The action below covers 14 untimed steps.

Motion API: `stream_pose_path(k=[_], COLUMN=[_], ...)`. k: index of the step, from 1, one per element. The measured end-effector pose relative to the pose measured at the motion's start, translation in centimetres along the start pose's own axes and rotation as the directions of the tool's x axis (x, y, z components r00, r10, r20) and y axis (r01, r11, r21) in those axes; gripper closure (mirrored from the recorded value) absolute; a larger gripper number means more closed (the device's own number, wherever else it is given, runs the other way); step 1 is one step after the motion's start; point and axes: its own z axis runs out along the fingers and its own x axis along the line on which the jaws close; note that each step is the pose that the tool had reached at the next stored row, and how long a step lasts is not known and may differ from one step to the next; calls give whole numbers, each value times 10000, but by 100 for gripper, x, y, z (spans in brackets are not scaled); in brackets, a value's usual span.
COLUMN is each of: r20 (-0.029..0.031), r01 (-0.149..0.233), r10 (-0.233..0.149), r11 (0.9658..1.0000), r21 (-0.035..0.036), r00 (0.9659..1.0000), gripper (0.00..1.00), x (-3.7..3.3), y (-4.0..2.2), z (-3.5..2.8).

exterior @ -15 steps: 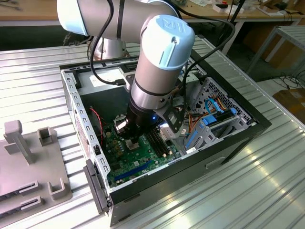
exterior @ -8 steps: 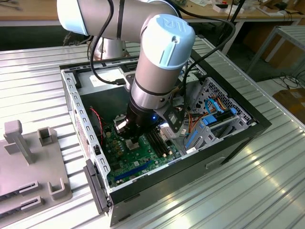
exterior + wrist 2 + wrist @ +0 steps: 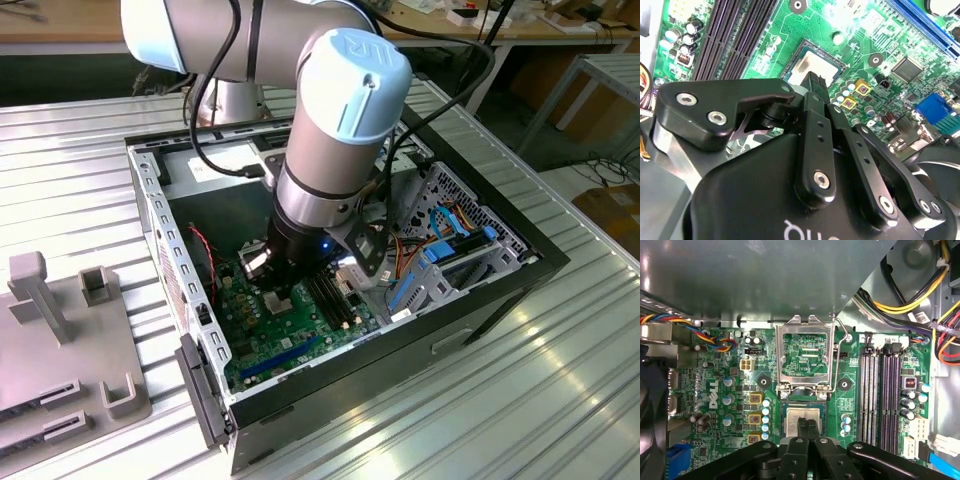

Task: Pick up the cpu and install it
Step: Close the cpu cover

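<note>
Gripper (image 3: 807,423), closed, tips at the cpu (image 3: 791,423) lying in the open socket (image 3: 803,401).

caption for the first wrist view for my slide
Shut fingers over the cpu, beside the raised metal socket frame.

An open computer case (image 3: 420,345) holds a green motherboard (image 3: 265,335).

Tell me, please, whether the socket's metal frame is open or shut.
Open: in the first wrist view the frame stands flipped back, and the cpu is uncovered.
</note>
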Motion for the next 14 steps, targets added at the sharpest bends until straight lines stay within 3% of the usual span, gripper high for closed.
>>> stream_pose_path(k=[5, 11, 14], r20=[0, 1, -37], r01=[1, 19, 699], r10=[-1, -19, -699], r11=[10000, 10000, 9976], r21=[-1, -1, 13], r00=[10000, 10000, 9975], gripper=[89, 89, 89], x=[2, 0, 1], y=[5, 5, 5], z=[-96, -108, -108])
